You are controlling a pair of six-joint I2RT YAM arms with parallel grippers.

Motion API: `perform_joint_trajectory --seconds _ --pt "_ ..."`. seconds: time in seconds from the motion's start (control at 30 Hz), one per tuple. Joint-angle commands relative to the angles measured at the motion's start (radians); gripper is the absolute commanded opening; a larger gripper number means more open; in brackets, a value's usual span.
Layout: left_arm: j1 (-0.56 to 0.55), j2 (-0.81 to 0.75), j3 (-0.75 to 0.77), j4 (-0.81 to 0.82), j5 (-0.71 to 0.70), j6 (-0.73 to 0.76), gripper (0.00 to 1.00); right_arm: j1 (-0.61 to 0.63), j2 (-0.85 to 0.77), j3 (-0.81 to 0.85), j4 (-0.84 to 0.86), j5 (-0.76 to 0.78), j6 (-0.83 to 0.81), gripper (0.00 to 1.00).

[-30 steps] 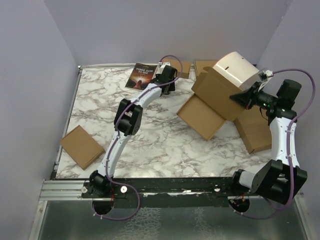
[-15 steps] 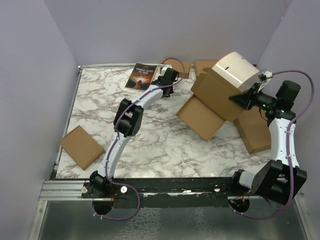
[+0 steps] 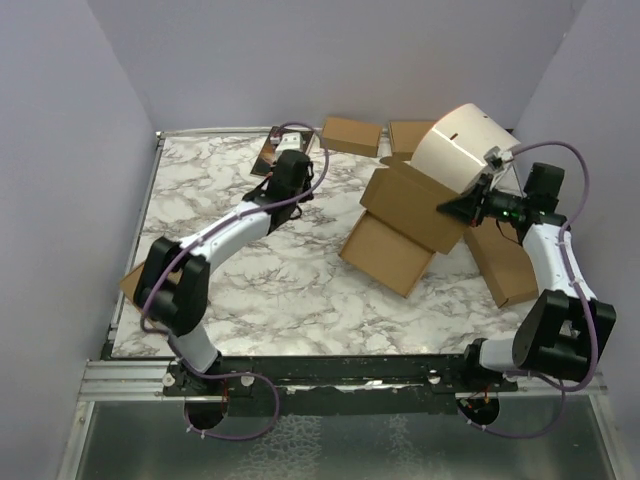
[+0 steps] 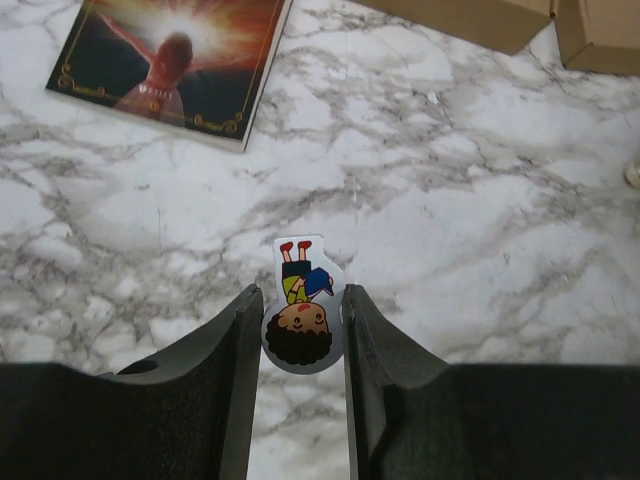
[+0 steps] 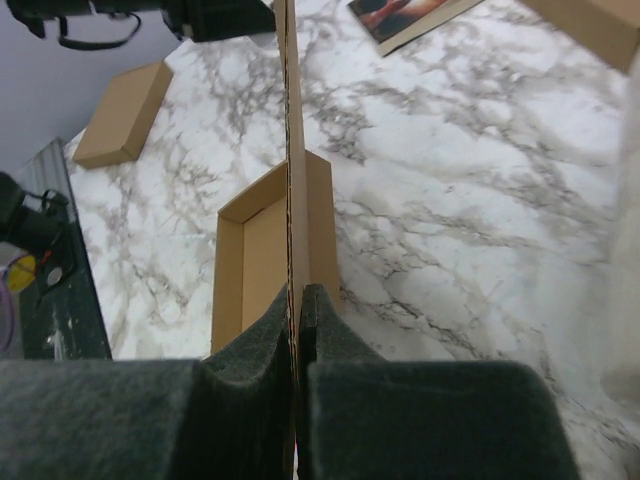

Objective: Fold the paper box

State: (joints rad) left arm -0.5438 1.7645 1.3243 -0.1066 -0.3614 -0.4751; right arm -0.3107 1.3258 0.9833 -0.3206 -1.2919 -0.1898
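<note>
Jaws on our right gripper (image 5: 298, 300) stay clamped on an upright wall of the paper box (image 3: 405, 205), which leans tilted right of centre on the bench (image 4: 480, 200) and has shifted slightly toward the middle. Our left gripper (image 4: 303, 295) has swung away beside the book (image 4: 170, 60), jaws narrowed around a small cartoon cut-out (image 4: 303, 325) that they seem to pinch, though it may merely lie beneath them. We judge the fold no further along, one arm alone on the box.
</note>
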Motion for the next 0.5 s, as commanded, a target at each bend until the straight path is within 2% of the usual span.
perform_joint_trajectory --seconds 0.0,0.3,0.4,0.47 --pt "-0.002 -0.228 -0.264 0.133 0.134 -0.04 0.04 0.103 0.058 0.019 -0.025 0.036 -0.076 0.01" --pt "-0.009 -0.7 -0.664 0.3 0.449 -0.088 0.02 0.29 0.248 0.135 -0.027 0.075 -0.108 0.01" --pt "-0.049 -0.734 -0.73 0.381 0.561 -0.129 0.01 0.332 0.328 0.183 -0.048 0.062 -0.114 0.01" --pt "-0.114 -0.714 -0.746 0.405 0.576 -0.133 0.01 0.348 0.367 0.207 -0.084 0.061 -0.141 0.01"
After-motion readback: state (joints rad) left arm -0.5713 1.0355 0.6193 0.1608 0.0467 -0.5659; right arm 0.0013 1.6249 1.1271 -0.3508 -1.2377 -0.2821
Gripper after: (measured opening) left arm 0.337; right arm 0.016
